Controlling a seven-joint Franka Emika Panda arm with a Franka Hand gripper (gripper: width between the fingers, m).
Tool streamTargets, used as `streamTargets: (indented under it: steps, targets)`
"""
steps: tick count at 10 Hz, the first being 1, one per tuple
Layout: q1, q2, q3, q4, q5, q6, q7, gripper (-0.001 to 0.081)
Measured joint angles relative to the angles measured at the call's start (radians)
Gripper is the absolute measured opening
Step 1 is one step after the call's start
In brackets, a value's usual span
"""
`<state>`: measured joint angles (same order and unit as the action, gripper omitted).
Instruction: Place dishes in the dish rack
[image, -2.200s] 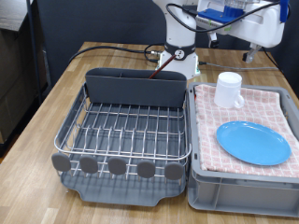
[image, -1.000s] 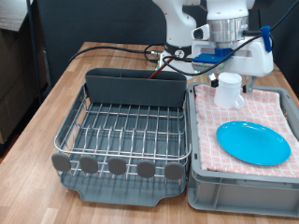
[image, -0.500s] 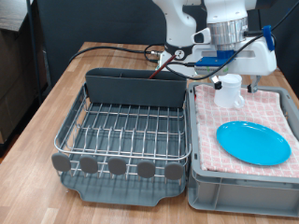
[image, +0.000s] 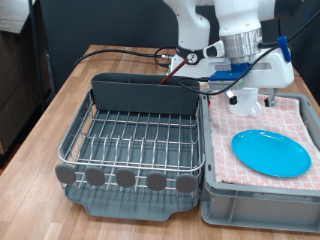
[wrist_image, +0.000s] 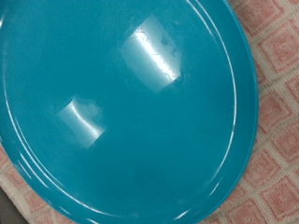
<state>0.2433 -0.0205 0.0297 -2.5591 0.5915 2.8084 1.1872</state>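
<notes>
Your arm reaches in from the exterior view's top, and its tool (image: 246, 97) hangs low over the far end of the grey crate (image: 215, 190) lined with pink checkered cloth (image: 222, 140), on the exterior view's right. The white mug (image: 243, 98) stands right at the tool, partly hidden behind the white hand, and the exterior view shows the fingers spread wide, not closed on the mug. The light-blue plate (image: 271, 152) lies flat on the cloth in the crate, nearer the exterior view's bottom than the mug and apart from it. In the wrist view the plate (wrist_image: 121, 103) fills almost the whole picture, glossy with two bright reflections, and the checkered cloth (wrist_image: 276, 168) shows along one edge; no fingers appear there. The dish rack (image: 135, 140) sits on the wooden table (image: 45, 140) just beside the crate, on the exterior view's left, its wire grid bare of dishes.
</notes>
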Motion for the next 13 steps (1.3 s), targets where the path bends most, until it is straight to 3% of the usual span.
streamTargets:
  steps: [3,7,13]
  targets:
    - [0.000,0.033,0.020,0.000,0.096,0.038,-0.071,0.0803]
    - [0.000,0.076,0.049,0.011,0.320,0.080,-0.293,0.0803]
    - [0.000,0.146,0.046,0.029,0.293,0.110,-0.280,0.0803]
